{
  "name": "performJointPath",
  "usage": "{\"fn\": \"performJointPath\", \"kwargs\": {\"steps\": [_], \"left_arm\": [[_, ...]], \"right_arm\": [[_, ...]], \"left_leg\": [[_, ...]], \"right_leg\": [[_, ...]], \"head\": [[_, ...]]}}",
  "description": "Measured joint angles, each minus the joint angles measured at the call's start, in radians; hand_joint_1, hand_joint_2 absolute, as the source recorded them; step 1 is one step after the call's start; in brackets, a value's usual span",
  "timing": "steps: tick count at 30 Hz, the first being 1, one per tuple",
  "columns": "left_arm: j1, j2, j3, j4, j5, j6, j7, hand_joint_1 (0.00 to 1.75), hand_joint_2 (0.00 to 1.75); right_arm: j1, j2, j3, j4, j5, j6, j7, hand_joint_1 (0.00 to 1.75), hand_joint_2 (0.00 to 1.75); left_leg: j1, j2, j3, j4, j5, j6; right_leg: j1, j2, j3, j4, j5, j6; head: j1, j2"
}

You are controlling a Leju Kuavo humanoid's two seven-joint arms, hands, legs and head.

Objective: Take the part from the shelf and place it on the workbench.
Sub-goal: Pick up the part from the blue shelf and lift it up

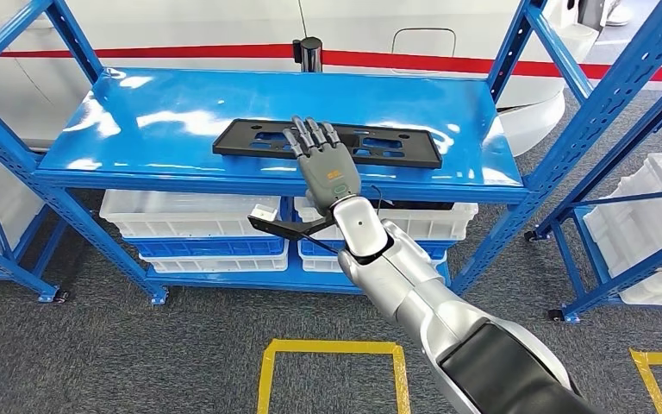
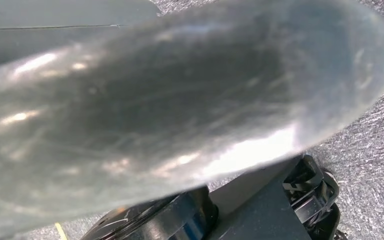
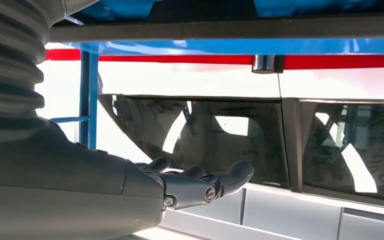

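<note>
Part [image 1: 327, 143]: a long, flat, black plate with cut-out slots, lying flat along the top board of the blue shelf [image 1: 138, 112], lengthwise and near the front edge. It looks like moulded plastic or thin sheet, so probably light for its length and fairly stiff, though a piece this long may flex or tip if taken at one end. The surface looks smooth and the board beneath it is glossy, so it could slide away rather than lift when pushed.

The right hand [image 1: 323, 159] is stretched out over the middle of the plate, palm down, fingers straight and apart, holding nothing. In the head view the fingertips overlap the plate near its back edge, but I cannot tell whether they touch it. From the right wrist the fingers [image 3: 200, 182] are likewise extended and empty.

Because the plate lies flush, little can get beneath it. The safest hold is likely at the centre, pinching across the front edge or through a slot, perhaps after drawing it slightly over the shelf lip. The left hand's state cannot be judged.

White bins [image 1: 190, 220] sit on the lower level.
</note>
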Motion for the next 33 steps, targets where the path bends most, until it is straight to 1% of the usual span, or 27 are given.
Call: {"fn": "performJointPath", "kwargs": {"steps": [3,6,8,9,10,11,12,13,14,15,16,17,18,19,20,22,24,25,26,27,28,29,30,31,32,33], "left_arm": [[0.0,0.001,0.0,0.0,0.0,0.0,0.0,0.0,0.0],[0.0,0.001,0.0,0.0,-0.001,0.0,0.0,0.0,0.0],[-0.001,0.002,0.0,-0.001,-0.001,0.0,0.0,0.0,0.0],[-0.001,0.002,0.0,-0.001,-0.002,0.0,-0.001,0.0,0.0],[-0.002,0.002,0.0,-0.001,-0.002,0.0,-0.001,0.0,0.0],[-0.002,0.002,0.0,-0.001,-0.002,0.0,-0.002,0.0,0.0],[-0.002,0.002,0.0,-0.001,-0.002,0.001,-0.003,0.0,0.0],[-0.002,0.002,0.0,-0.001,-0.002,0.001,-0.004,0.0,0.0],[-0.002,0.002,0.0,-0.001,-0.003,0.001,-0.004,0.0,0.0],[-0.001,0.002,0.0,-0.001,-0.003,0.001,-0.004,0.0,0.0],[-0.001,0.002,0.0,-0.001,-0.003,0.001,-0.004,0.0,0.0],[-0.001,0.002,0.0,-0.001,-0.003,0.001,-0.004,0.0,0.0],[-0.001,0.002,0.0,-0.001,-0.003,0.001,-0.004,0.0,0.0],[-0.002,0.002,0.0,-0.001,-0.003,0.001,-0.004,0.0,0.0],[-0.002,0.003,0.001,-0.001,-0.003,0.001,-0.004,0.0,0.0],[-0.001,0.003,0.001,-0.001,-0.003,0.001,-0.005,0.0,0.0],[-0.001,0.003,0.001,-0.002,-0.003,0.002,-0.005,0.0,0.0],[-0.001,0.003,0.001,-0.003,-0.003,0.002,-0.005,0.0,0.0],[-0.001,0.003,0.001,-0.003,-0.003,0.002,-0.005,0.0,0.0],[-0.001,0.003,0.0,-0.003,-0.003,0.002,-0.005,0.0,0.0],[0.0,0.003,0.0,-0.003,-0.004,0.002,-0.005,0.0,0.0],[0.001,0.003,0.0,-0.003,-0.004,0.002,-0.005,0.0,0.0],[0.002,0.003,0.0,-0.003,-0.004,0.002,-0.005,0.0,0.0],[0.003,0.003,0.0,-0.003,-0.004,0.002,-0.005,0.0,0.0],[0.004,0.004,0.0,-0.003,-0.004,0.002,-0.005,0.0,0.0],[0.005,0.005,0.0,-0.003,-0.004,0.002,-0.005,0.0,0.0]], "right_arm": [[0.002,0.0,-0.001,0.0,0.0,0.002,-0.002,0.0,1.75],[0.002,0.0,-0.001,0.0,0.0,0.007,-0.002,0.0,1.75],[0.002,0.001,-0.001,-0.002,0.001,0.008,-0.002,0.0,1.75],[0.001,0.001,-0.001,-0.003,0.001,0.008,-0.002,0.0,1.75],[0.001,0.001,-0.002,-0.004,0.001,0.008,-0.002,0.0,1.75],[0.002,0.0,-0.002,-0.004,0.001,0.009,-0.003,0.0,1.75],[0.005,-0.001,-0.002,-0.004,0.001,0.01,-0.004,0.0,1.75],[0.009,-0.003,-0.002,-0.004,0.001,0.01,-0.004,0.0,1.75],[0.015,-0.004,-0.002,-0.004,0.001,0.01,-0.005,0.0,1.75],[0.019,-0.006,-0.002,-0.004,0.001,0.01,-0.005,0.0,1.75],[0.022,-0.007,-0.002,-0.004,0.001,0.01,-0.005,0.0,1.75],[0.023,-0.007,-0.002,-0.004,0.001,0.01,-0.005,0.0,1.75],[0.023,-0.007,-0.002,-0.004,0.001,0.01,-0.005,0.0,1.75],[0.023,-0.007,-0.002,-0.004,0.002,0.01,-0.006,0.0,1.75],[0.024,-0.006,-0.002,-0.004,0.002,0.01,-0.006,0.0,1.75],[0.024,-0.007,-0.002,-0.004,0.002,0.01,-0.007,0.0,1.75],[0.024,-0.006,-0.002,-0.005,0.002,0.01,-0.007,0.0,1.75],[0.023,-0.004,-0.002,-0.005,0.002,0.01,-0.007,0.0,1.75],[0.023,-0.002,-0.002,-0.005,0.002,0.01,-0.007,0.0,1.75],[0.023,-0.001,-0.002,-0.005,0.002,0.01,-0.007,0.0,1.75],[0.024,-0.001,-0.002,-0.005,0.002,0.01,-0.007,0.0,1.75],[0.026,-0.001,-0.002,-0.005,0.002,0.01,-0.007,0.0,1.75],[0.027,-0.001,-0.002,-0.005,0.002,0.01,-0.007,0.0,1.75],[0.028,-0.001,-0.002,-0.005,0.002,0.01,-0.007,0.0,1.75],[0.029,0.0,-0.002,-0.005,0.002,0.01,-0.007,0.0,1.75],[0.029,0.0,-0.002,-0.005,0.002,0.01,-0.007,0.0,1.75]], "left_leg": [[-0.003,0.0,0.0,0.001,-0.001,0.001],[-0.007,0.0,-0.001,0.003,-0.002,0.006],[-0.003,0.001,0.001,-0.004,0.001,0.012],[0.002,0.002,0.003,-0.009,0.003,0.017],[0.007,0.003,0.004,-0.013,0.006,0.02],[0.01,0.004,0.005,-0.015,0.007,0.023],[0.011,0.004,0.004,-0.015,0.007,0.024],[0.012,0.004,0.003,-0.015,0.007,0.024],[0.014,0.004,0.003,-0.015,0.006,0.023],[0.015,0.003,0.004,-0.014,0.005,0.021],[0.018,0.002,0.006,-0.014,0.003,0.018],[0.02,0.002,0.009,-0.013,0.0,0.014],[0.019,0.002,0.012,-0.013,-0.004,0.008],[0.018,0.002,0.013,-0.012,-0.007,0.002],[0.017,0.002,0.013,-0.012,-0.009,-0.005],[0.017,0.004,0.013,-0.015,-0.01,-0.017],[0.022,0.003,0.01,-0.004,-0.02,-0.028],[0.023,0.0,-0.002,0.026,-0.036,-0.033],[0.025,-0.003,-0.026,0.078,-0.06,-0.037],[0.025,-0.006,-0.058,0.142,-0.087,-0.039],[0.025,-0.007,-0.091,0.204,-0.111,-0.041],[0.025,-0.008,-0.123,0.259,-0.127,-0.043],[0.026,-0.008,-0.146,0.289,-0.127,-0.044],[0.026,-0.009,-0.157,0.291,-0.111,-0.044],[0.028,-0.01,-0.153,0.262,-0.078,-0.044],[0.03,-0.01,-0.132,0.199,-0.032,-0.044]], "right_leg": [[-0.003,0.0,0.0,0.0,0.001,0.002],[-0.006,0.0,0.0,-0.002,0.002,0.004],[-0.005,0.0,-0.003,0.0,0.0,0.009],[-0.004,0.0,-0.013,0.015,-0.007,0.01],[-0.003,0.0,-0.032,0.05,-0.022,0.01],[-0.004,0.0,-0.063,0.106,-0.044,0.007],[-0.003,0.0,-0.101,0.177,-0.069,0.005],[-0.004,0.0,-0.139,0.244,-0.088,0.005],[-0.005,0.0,-0.166,0.286,-0.094,0.008],[-0.006,-0.001,-0.176,0.289,-0.084,0.015],[-0.008,-0.002,-0.163,0.248,-0.057,0.025],[-0.009,-0.006,-0.133,0.174,-0.021,0.035],[-0.009,-0.011,-0.1,0.101,0.008,0.04],[-0.009,-0.013,-0.073,0.043,0.03,0.039],[-0.007,-0.014,-0.059,0.012,0.039,0.032],[-0.002,-0.008,-0.056,0.005,0.038,0.011],[-0.008,-0.004,-0.05,0.003,0.036,-0.007],[-0.012,-0.002,-0.045,0.001,0.034,-0.015],[-0.015,-0.001,-0.039,-0.001,0.031,-0.023],[-0.014,-0.001,-0.034,-0.001,0.028,-0.029],[-0.013,-0.001,-0.03,-0.001,0.025,-0.033],[-0.012,0.0,-0.027,0.0,0.023,-0.036],[-0.011,0.002,-0.024,0.0,0.02,-0.037],[-0.011,0.005,-0.019,0.0,0.017,-0.037],[-0.011,0.008,-0.012,0.0,0.012,-0.036],[-0.012,0.011,-0.005,0.0,0.007,-0.032]], "head": [[0.0,0.0],[0.0,0.0],[0.0,0.0],[0.001,0.0],[0.001,0.0],[0.001,0.0],[0.002,0.0],[0.002,0.0],[0.002,0.0],[0.002,0.0],[0.002,0.0],[0.002,0.0],[0.002,0.0],[0.001,0.0],[0.001,0.0],[0.0,0.0],[0.0,0.0],[-0.001,0.0],[-0.001,0.0],[-0.002,0.0],[-0.002,0.0],[-0.001,0.0],[-0.001,0.0],[-0.001,0.0],[-0.001,0.0],[-0.001,0.0]]}}
